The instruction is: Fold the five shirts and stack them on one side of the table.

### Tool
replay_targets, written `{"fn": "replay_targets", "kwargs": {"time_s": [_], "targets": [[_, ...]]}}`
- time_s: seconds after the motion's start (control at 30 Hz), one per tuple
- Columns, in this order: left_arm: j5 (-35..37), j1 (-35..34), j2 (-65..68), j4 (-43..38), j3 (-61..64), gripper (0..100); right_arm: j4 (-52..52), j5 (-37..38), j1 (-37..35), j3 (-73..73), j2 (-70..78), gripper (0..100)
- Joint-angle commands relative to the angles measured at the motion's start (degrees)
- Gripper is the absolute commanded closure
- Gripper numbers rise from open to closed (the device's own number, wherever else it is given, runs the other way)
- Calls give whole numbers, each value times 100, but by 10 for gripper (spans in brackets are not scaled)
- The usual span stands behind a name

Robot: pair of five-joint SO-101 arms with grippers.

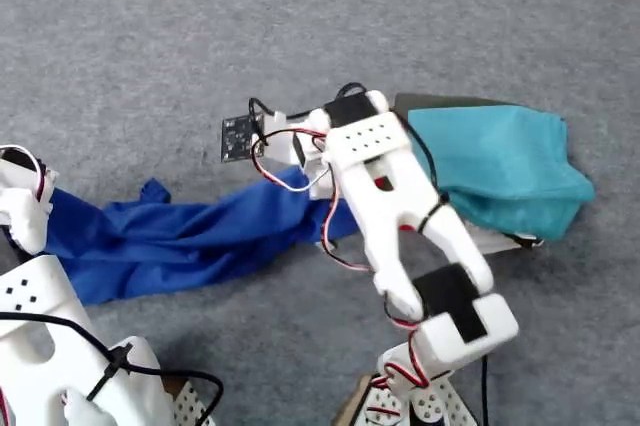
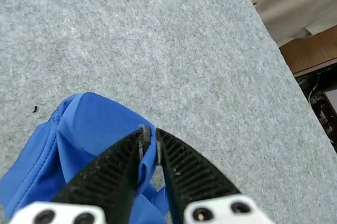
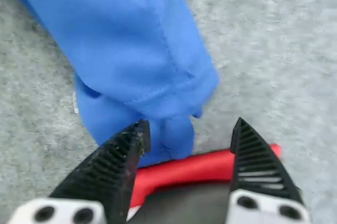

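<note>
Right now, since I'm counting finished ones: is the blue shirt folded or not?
Not folded: the blue shirt lies stretched in a long, bunched strip across the table.

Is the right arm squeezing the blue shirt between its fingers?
No, the right arm's fingers stand wide apart, and the edge of the blue shirt lies loose in the gap between them.

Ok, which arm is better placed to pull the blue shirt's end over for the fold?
Left, I'd judge: the left gripper is shut on one end of the blue shirt, while the right gripper hangs open over the other end, holding nothing.
</note>
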Motion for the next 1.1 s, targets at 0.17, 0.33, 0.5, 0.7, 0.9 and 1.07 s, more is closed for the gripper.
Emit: {"fn": "replay_targets", "kwargs": {"time_s": [0.17, 0.33, 0.5, 0.7, 0.9, 1.07], "targets": [[26, 62, -31, -97, -9, 981, 343, 141, -198, -1165, 1068, 746], [26, 62, -31, -105, 44, 981, 510, 141, -48, -1807, 1411, 758], [26, 62, -31, -105, 44, 981, 484, 141, -48, -1938, 1429, 925], [18, 62, -31, -105, 44, 981, 475, 299, -66, -1912, 1464, 918], [18, 62, -31, -105, 44, 981, 422, 308, -66, -1903, 1473, 914], [18, 62, -31, -105, 44, 981, 299, 299, -75, -1930, 1455, 924]]}}
